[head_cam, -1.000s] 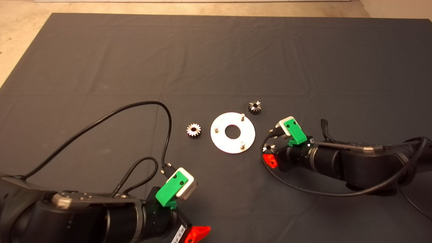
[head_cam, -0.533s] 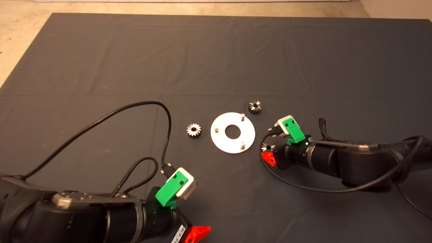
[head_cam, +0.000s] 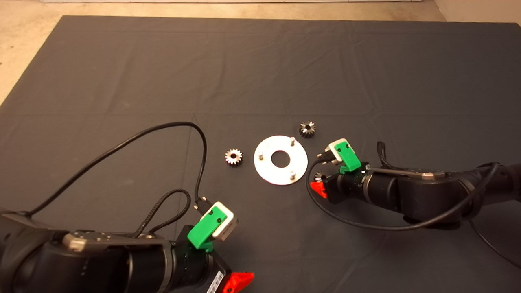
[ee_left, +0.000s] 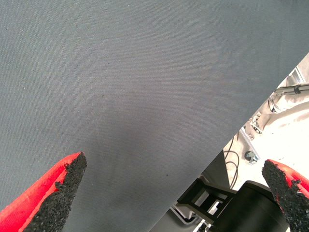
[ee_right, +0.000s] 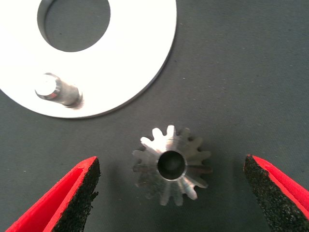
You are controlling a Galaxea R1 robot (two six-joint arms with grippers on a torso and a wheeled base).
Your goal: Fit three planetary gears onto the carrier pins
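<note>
Planetary gear (ee_right: pixel 171 164) lies clear between the open right tool's (ee_right: pixel 171 193) pads, beside the disc's (ee_right: pixel 145 58) rim.

Your robot had two thick black arms, each built of round glossy segments with a flat silver-grey plate screwed on top. The left hand (head_cam: pixel 238 281) carried red wedge-shaped fingers faced with rough black pads (ee_left: pixel 65 193), and a white barcode label sat on the black housing behind them. The right hand (head_cam: pixel 317 188) had the same red fingers and gritty black pads (ee_right: pixel 79 195). On each wrist you had a small white camera box (head_cam: pixel 223 221) held in a bright green bracket with two dark screw heads. A black cable (head_cam: pixel 122 144) looped from the left camera, with a braided one beside it; another black cable (head_cam: pixel 366 226) curved under the right arm.
</note>
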